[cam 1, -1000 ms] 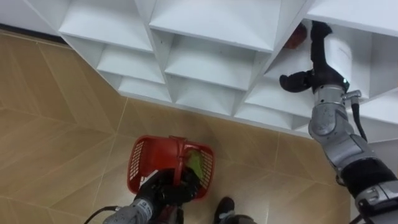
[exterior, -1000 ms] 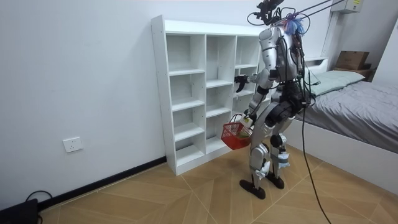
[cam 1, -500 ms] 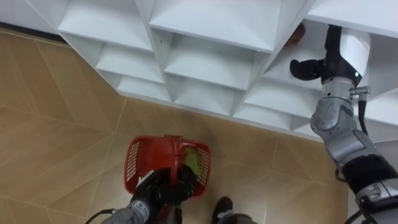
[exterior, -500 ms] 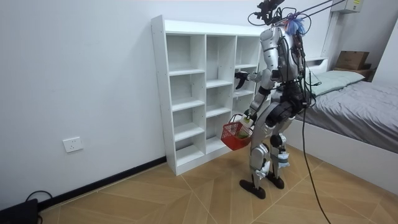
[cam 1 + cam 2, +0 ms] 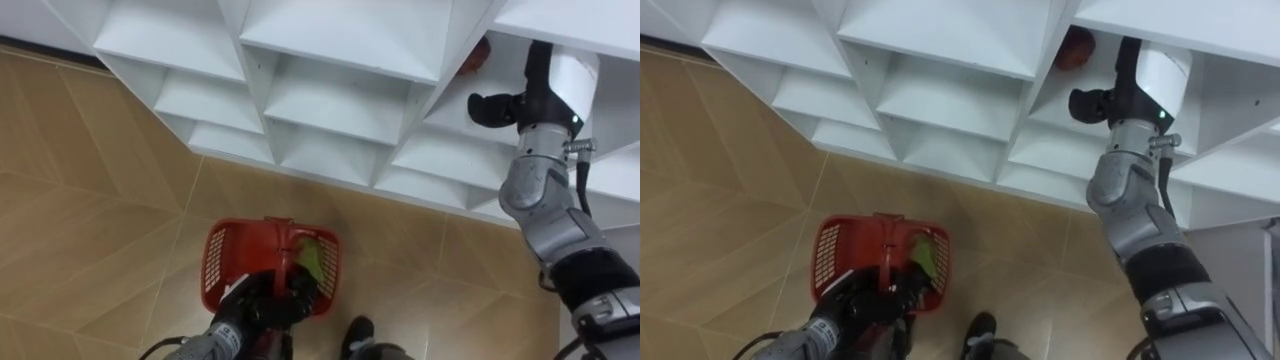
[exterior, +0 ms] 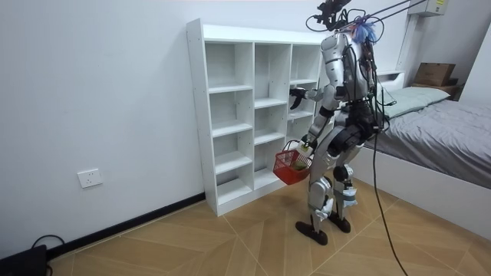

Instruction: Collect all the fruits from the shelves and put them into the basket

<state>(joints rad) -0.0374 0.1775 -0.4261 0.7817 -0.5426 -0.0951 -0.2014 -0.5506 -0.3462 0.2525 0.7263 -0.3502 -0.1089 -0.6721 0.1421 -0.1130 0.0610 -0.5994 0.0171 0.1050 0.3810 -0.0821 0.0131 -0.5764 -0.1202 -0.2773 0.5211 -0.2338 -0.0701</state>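
Observation:
A red fruit lies deep in a compartment of the white closet, also seen as the red fruit. My right hand reaches into that compartment, open, just right of the fruit and apart from it. My left hand is shut on the handle of a red basket that hangs low above the floor. A green fruit lies in the basket. In the room view I stand facing the closet, the basket at my left side.
The closet's other compartments in view stand bare. Wooden floor spreads to the left of the basket. A bed stands at the room view's right, behind me. A wall socket sits low on the wall.
My right hand has moved up and deeper into the compartment, farther from the red fruit. The basket has stayed in place.

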